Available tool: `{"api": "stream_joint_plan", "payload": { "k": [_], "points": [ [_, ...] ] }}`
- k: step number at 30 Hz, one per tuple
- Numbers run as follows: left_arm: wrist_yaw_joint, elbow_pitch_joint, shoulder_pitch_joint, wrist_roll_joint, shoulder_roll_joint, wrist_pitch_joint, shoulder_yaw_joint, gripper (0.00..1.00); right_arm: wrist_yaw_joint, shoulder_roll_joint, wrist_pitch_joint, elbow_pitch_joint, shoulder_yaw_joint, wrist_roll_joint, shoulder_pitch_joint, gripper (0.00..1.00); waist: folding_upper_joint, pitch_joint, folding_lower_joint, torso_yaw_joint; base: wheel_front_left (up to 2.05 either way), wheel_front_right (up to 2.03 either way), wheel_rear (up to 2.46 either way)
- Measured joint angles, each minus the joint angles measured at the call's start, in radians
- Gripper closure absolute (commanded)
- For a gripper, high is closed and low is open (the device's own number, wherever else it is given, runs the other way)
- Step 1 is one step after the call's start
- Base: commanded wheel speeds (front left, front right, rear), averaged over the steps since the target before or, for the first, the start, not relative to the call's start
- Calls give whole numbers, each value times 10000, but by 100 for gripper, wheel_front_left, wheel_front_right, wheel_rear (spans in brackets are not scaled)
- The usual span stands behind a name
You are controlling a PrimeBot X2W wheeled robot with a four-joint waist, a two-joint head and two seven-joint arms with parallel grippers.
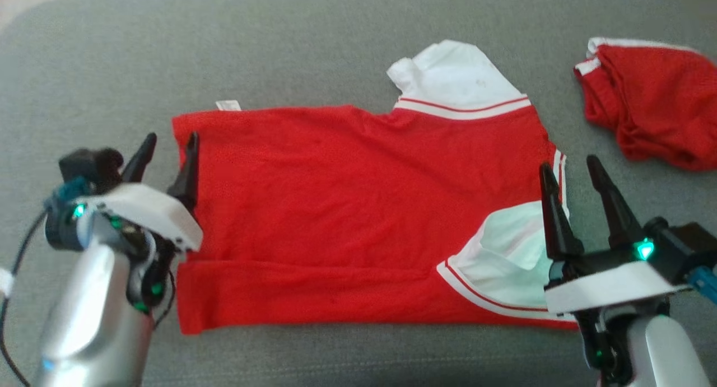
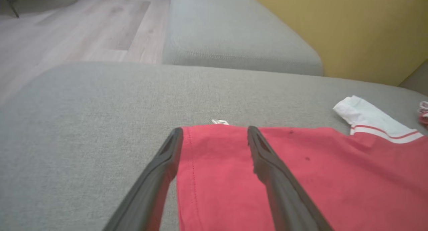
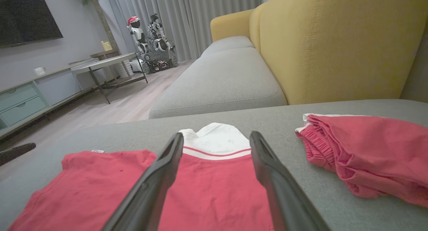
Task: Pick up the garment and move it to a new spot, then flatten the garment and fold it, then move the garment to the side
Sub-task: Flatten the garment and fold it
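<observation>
A red garment [image 1: 358, 208] with white sleeves and red-striped trim lies spread on the grey cushion [image 1: 336, 51], its bottom edge folded up. My left gripper [image 1: 170, 145] hovers open over the garment's left hem [image 2: 217, 177], one finger off the cloth and one over it. At the garment's right side my right gripper [image 1: 573, 171] is open beside the lower white sleeve [image 1: 504, 258], nothing between its fingers [image 3: 153, 184]. In the right wrist view the far white sleeve [image 3: 215, 139] shows between the fingers.
A second red piece with white trim [image 1: 650, 104] lies bunched at the cushion's far right [image 3: 364, 154]. A yellow sofa back [image 3: 334, 43] rises behind. Beyond the cushion's left edge is wooden floor [image 2: 67, 33], with a table [image 3: 107, 64] and another robot [image 3: 150, 33] further off.
</observation>
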Motion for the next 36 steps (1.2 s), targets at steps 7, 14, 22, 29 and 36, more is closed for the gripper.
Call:
{"api": "stream_joint_plan", "payload": {
  "k": [7, 14, 22, 29, 36],
  "points": [
    [-598, 2932, -1791, -577, 52, 341, 228, 0, 0, -12, -240, 311, 353, 194, -402, 0, 0, 784, 0, -457, 0, 0, 0],
    [-918, 4890, -2926, -888, 169, 249, 288, 0, 0, -21, -499, 663, 476, 378, -677, 0, 0, 1249, 0, -796, 0, 0, 0],
    [-1206, 5868, -3703, -1430, 196, 228, 188, 100, 0, -23, -633, 803, 316, 389, -971, 0, 0, 1438, 0, -844, 0, 0, 0],
    [-1216, 6088, -3886, -1536, 211, -253, -272, 100, 0, -29, -642, 1308, -232, 431, -1452, 0, 0, 1461, 0, -662, 0, 0, 0],
    [-1216, 6115, -4395, -1983, -232, -481, -999, 100, 0, -50, -759, 3553, -849, 464, -3800, 0, 0, 1605, 0, -171, 0, 0, 0]
  ]
}}
